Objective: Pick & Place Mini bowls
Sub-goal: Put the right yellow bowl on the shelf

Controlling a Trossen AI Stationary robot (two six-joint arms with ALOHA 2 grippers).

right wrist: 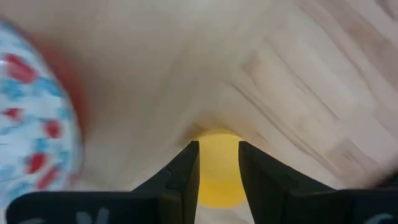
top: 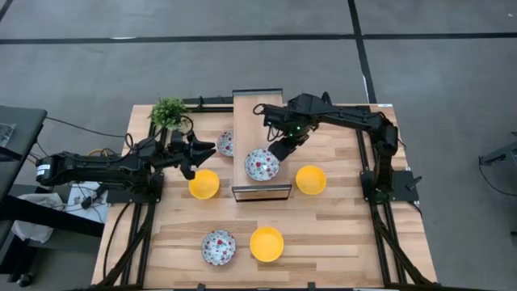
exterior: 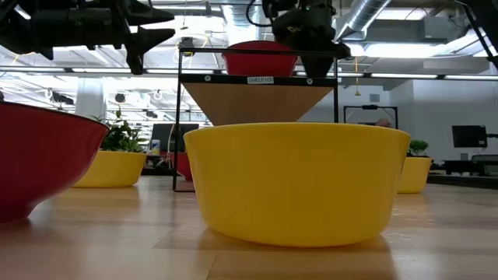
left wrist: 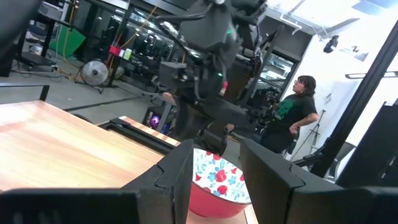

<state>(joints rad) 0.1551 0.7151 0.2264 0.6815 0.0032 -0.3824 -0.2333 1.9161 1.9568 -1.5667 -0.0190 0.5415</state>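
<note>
Six mini bowls appear in the high view. One floral bowl (top: 262, 164) sits on the wooden shelf (top: 258, 121) at frame centre, and a second floral bowl (top: 225, 143) lies just left of the shelf. A yellow bowl (top: 203, 183) sits left of centre and another yellow bowl (top: 310, 179) right of centre. The last pair, floral (top: 218, 246) and yellow (top: 266, 243), lies at lower centre.

The right gripper (top: 277, 151) hovers at the upper-right rim of the shelf bowl. Its fingers (right wrist: 186, 171) stand apart with nothing clamped between them, and the bowl's patterned edge shows to one side in its wrist view.

The left gripper (top: 203, 149) hangs above the tabletop (top: 339, 234) between the yellow bowl and the floral bowl left of the shelf. Its fingers (left wrist: 180, 171) are spread and empty.

The step in hand appears to be a release or a regrasp at the shelf. Done well, the right arm lifts straight up, so no finger catches the rim and drags the bowl toward the shelf's lower edge. The left arm should approach its bowl with one finger inside and one outside the wall.
</note>
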